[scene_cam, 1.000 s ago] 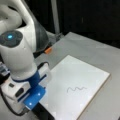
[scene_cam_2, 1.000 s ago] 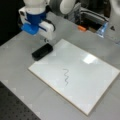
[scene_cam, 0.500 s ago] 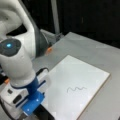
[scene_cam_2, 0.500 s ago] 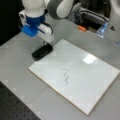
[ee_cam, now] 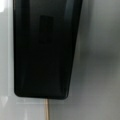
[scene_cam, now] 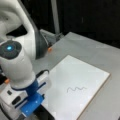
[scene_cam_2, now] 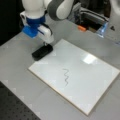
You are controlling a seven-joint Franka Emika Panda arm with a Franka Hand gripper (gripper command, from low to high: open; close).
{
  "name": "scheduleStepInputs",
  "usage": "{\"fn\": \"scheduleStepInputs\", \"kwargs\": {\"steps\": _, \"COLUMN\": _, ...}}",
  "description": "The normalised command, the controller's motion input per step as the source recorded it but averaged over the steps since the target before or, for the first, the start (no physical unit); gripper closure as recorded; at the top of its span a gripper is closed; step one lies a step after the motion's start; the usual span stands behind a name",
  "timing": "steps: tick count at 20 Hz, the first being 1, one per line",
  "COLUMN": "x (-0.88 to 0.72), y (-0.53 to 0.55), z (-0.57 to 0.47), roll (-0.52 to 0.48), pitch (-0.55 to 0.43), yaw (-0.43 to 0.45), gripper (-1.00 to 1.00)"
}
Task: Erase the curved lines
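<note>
The gripper [scene_cam_2: 46,42] is coming down onto the black eraser block [scene_cam_2: 42,52]. Over the last second the arm has been sinking a little at a front view's top left, and the white finger is now reaching the block's upper end, touching it or very nearly so. The eraser itself is lying where it lay a second ago, across the edge of the whiteboard [scene_cam_2: 95,75], partly on the board. In the wrist view the eraser [ee_cam: 45,50] is filling most of the picture, so the tool is sitting directly above it and close. No fingers are showing there, but the jaws are spread open, not pinching the block.

The curve lines [scene_cam_2: 66,77] are staying untouched. They are running as a short wavy pen squiggle near the middle of the board, well apart from the eraser and the gripper. In a front view the same curve lines [scene_cam: 76,89] are showing whole on the whiteboard [scene_cam: 75,72], so judging by this no erasing is done yet and the work is only at the picking-up of the eraser.

No brand, label or readable writing is showing anywhere; only a small blue light [scene_cam: 9,48] is glowing on the arm, and a small orange object [scene_cam_2: 81,28] is lying beyond the board
</note>
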Motion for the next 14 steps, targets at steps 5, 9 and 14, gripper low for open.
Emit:
{"fn": "scheduleStepInputs", "kwargs": {"steps": 5, "x": 0.04, "y": 0.03, "z": -0.11, "roll": 0.073, "pitch": -0.066, "yaw": -0.152, "gripper": -1.00}}
{"fn": "scheduleStepInputs", "kwargs": {"steps": 9, "x": 0.05, "y": 0.02, "z": -0.11, "roll": 0.087, "pitch": -0.083, "yaw": -0.139, "gripper": -1.00}}
{"fn": "scheduleStepInputs", "kwargs": {"steps": 14, "x": 0.09, "y": 0.04, "z": -0.13, "roll": 0.100, "pitch": -0.111, "yaw": -0.123, "gripper": -1.00}}
